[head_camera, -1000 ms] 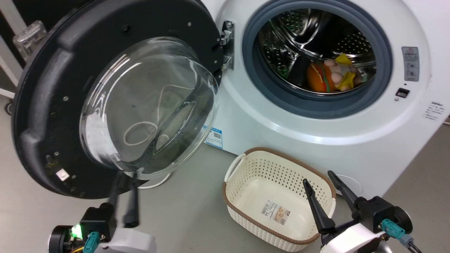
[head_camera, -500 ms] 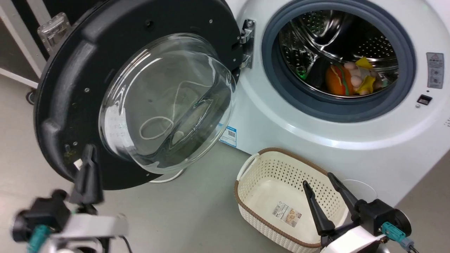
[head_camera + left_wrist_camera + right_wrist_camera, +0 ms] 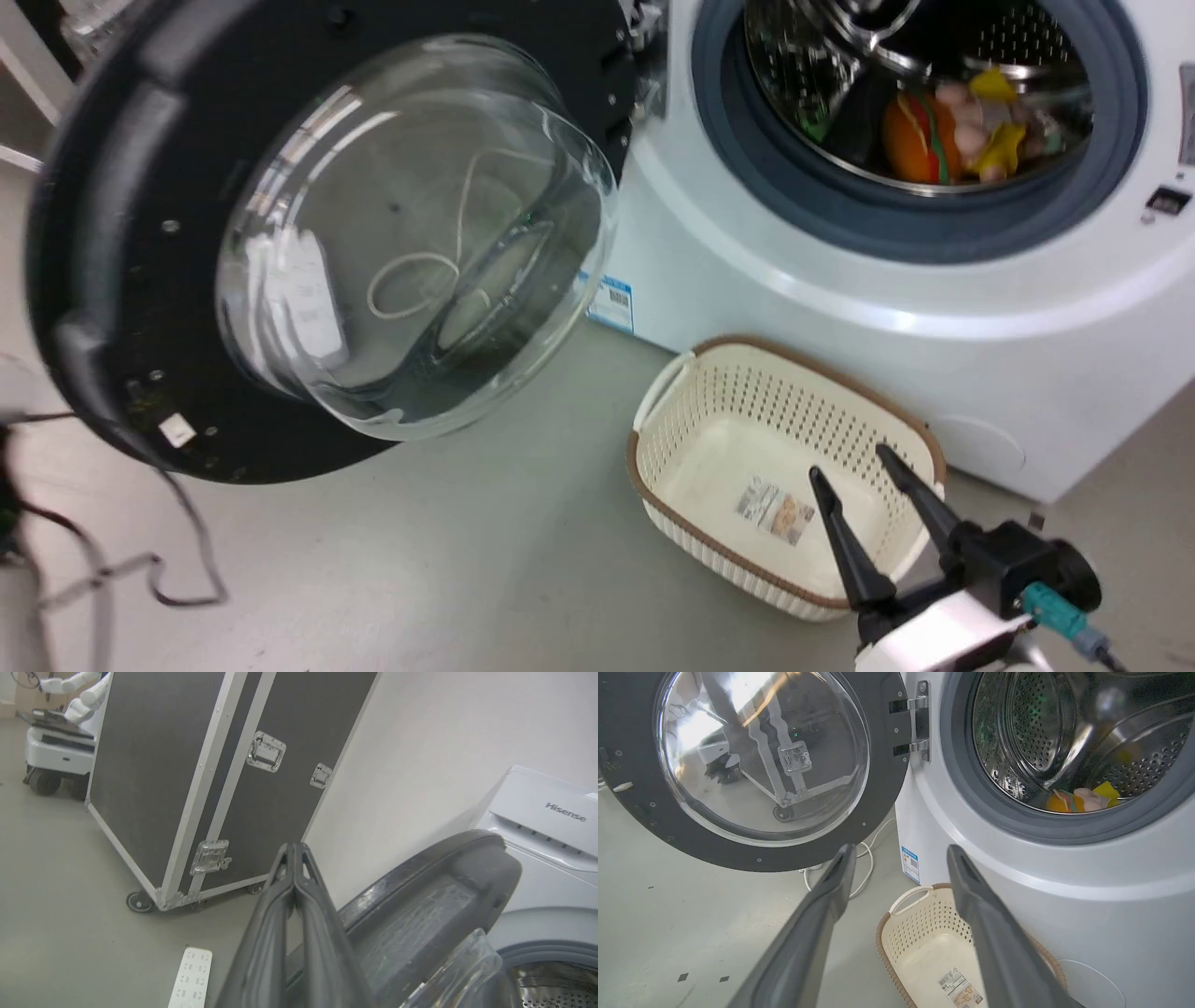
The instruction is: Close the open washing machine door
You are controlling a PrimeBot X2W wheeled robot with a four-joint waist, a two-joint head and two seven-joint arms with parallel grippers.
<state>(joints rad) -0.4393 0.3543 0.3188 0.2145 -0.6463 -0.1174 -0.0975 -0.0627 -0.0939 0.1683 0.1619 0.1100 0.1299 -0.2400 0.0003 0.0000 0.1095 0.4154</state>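
Observation:
The washing machine door (image 3: pixel 411 233) stands wide open, its black frame and bulging glass bowl facing me left of the white washing machine (image 3: pixel 840 308). Seen from the left wrist, my left gripper (image 3: pixel 294 847) is shut on nothing, its fingers rising just outside the door's outer rim (image 3: pixel 434 891); contact cannot be made out. My right gripper (image 3: pixel 850 464) hangs open over the cream basket (image 3: pixel 724 555), well short of the door (image 3: pixel 756 760). From the right wrist, that gripper (image 3: pixel 901 849) points at the machine's front (image 3: pixel 1064 896) below the hinge.
Colourful soft toys (image 3: pixel 943 131) lie in the steel drum. A black flight case on wheels (image 3: pixel 210 774) stands behind the door, with a white power strip (image 3: pixel 189 980) on the floor and another robot (image 3: pixel 60 742) farther off. A dark cable (image 3: pixel 177 569) trails at lower left.
My left gripper has shut and swung off to the left, out of the head view. The head camera has shifted. The right gripper stays open over the basket.

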